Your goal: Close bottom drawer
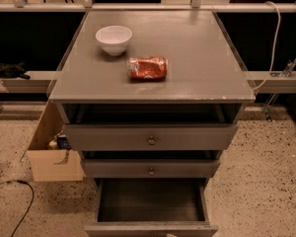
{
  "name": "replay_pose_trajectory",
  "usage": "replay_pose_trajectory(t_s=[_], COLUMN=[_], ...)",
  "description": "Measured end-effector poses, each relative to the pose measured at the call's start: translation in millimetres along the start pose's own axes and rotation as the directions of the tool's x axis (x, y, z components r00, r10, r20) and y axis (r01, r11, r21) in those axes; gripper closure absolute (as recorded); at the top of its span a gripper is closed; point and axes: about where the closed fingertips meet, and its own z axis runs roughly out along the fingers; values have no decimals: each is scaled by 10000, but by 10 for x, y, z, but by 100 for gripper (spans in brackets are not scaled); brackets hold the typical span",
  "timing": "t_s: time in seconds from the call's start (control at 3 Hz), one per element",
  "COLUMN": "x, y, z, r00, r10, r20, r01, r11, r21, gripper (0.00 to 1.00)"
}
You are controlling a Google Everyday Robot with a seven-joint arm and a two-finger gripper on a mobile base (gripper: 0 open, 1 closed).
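The bottom drawer (150, 201) stands pulled open at lower centre of the frame. The pincer is almost out of view, so I cannot tell its state.

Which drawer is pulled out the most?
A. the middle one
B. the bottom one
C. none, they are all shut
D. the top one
B: the bottom drawer sticks out farthest, so you can see its dark inside, while the top drawer and the middle drawer are only a little way out. The gripper is only just in the picture.
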Motion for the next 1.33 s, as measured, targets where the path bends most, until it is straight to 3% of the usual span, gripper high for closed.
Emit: replay_pose_trajectory(t_s=[0.33, 0.67, 1.0, 1.33], x=[-28, -355, -353, -524], y=[-15, -189, -188, -276], z=[15, 182, 181, 196], r00=[10000, 9995, 9995, 9992], r10=[23, 286, 286, 33], r20=[11, 160, 160, 406], r01=[-24, -295, -294, -68], r11=[10000, 9981, 9981, 9962], r21=[42, 544, 544, 871], gripper=[72, 100, 100, 100])
